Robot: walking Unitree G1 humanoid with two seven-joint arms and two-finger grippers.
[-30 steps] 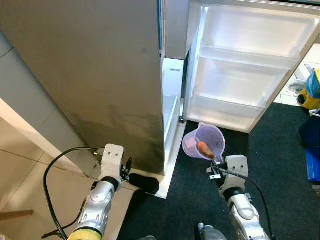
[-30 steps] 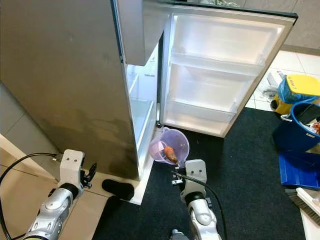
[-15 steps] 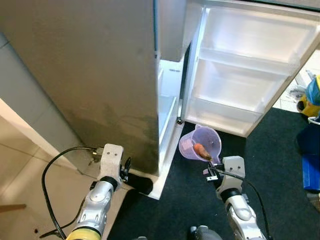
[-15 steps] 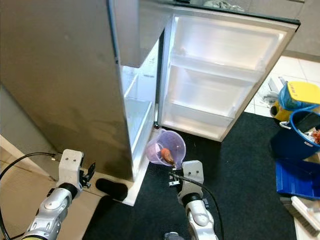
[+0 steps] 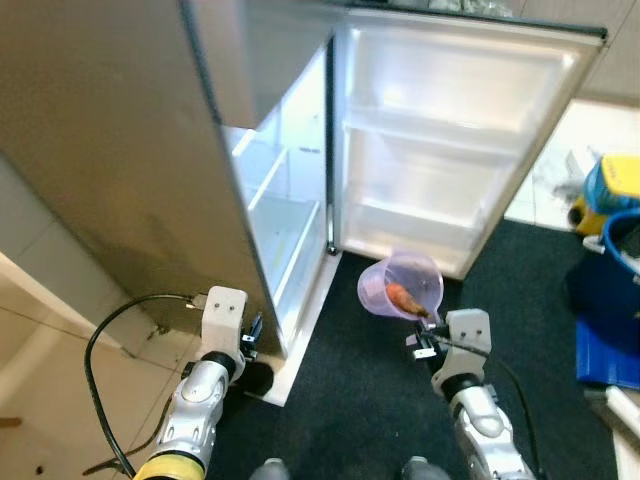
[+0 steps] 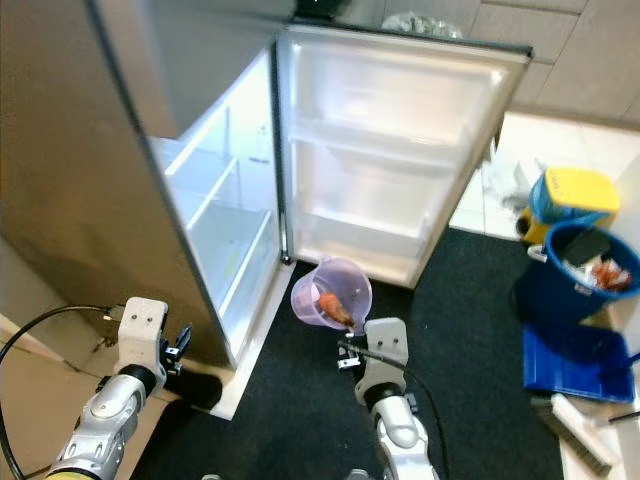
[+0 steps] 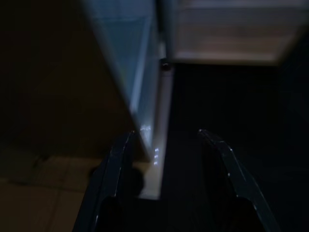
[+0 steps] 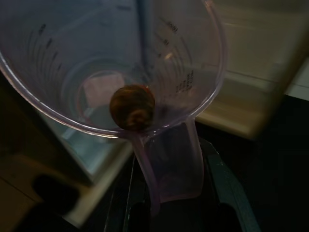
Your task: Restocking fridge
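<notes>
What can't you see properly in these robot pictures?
- Fridge: most of its inside, hidden by its grey side wall in the eye views.
- Blue bucket: its contents are too small to name.
- Orange thing in the purple jug: blurred; unclear what food it is.
- Left wrist view: too dark past the left gripper.

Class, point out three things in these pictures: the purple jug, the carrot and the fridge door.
purple jug [image 5: 385, 283], left eye view, on its side wall
carrot [image 5: 403, 297], left eye view, on its middle
fridge door [image 6: 390, 95], right eye view, on its inner panel
</notes>
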